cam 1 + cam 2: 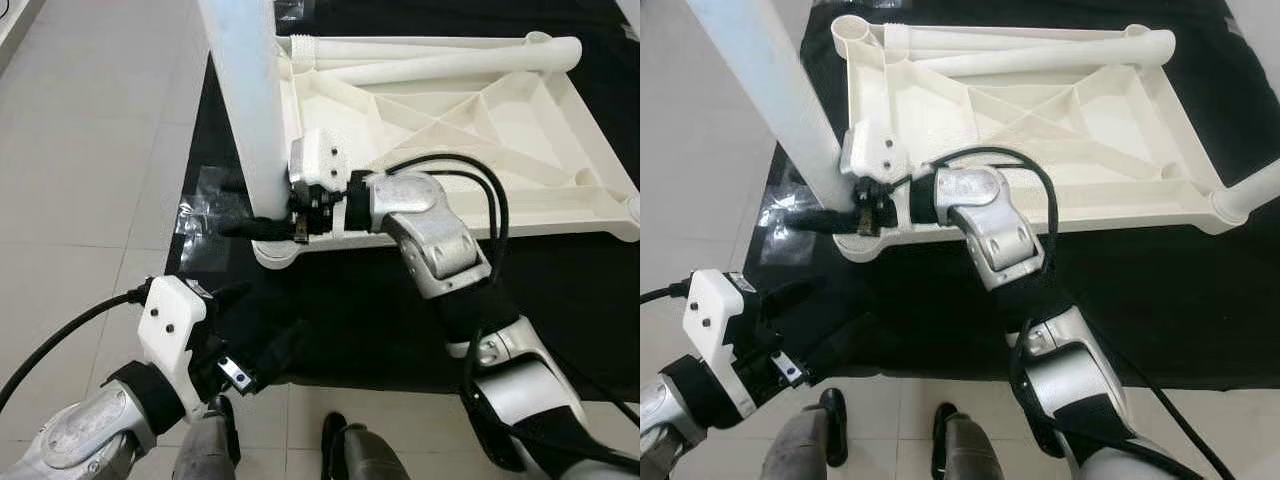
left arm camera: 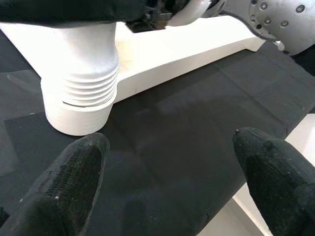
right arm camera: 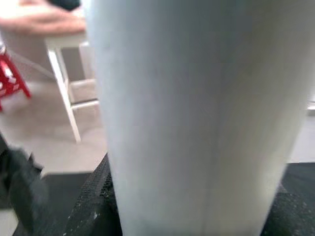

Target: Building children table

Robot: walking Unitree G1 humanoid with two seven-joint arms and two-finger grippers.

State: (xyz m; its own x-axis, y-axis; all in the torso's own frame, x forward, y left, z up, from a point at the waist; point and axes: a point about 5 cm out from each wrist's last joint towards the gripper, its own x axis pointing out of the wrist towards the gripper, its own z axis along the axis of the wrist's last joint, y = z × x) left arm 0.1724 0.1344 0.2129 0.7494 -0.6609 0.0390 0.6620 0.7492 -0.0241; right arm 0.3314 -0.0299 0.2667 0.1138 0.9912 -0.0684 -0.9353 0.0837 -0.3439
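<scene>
Right claw [image 1: 262, 226] clamps upright white leg [image 1: 245, 100]; left claw [image 2: 167, 182] spread; tabletop [image 1: 520, 130] inverted.

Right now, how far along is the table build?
Done: the tabletop lies underside up on the black mat. In hand: the right gripper is clamped on an upright leg seated in the near corner socket. The left gripper hovers open nearby. Left: two loose legs lie on the tabletop.
</scene>
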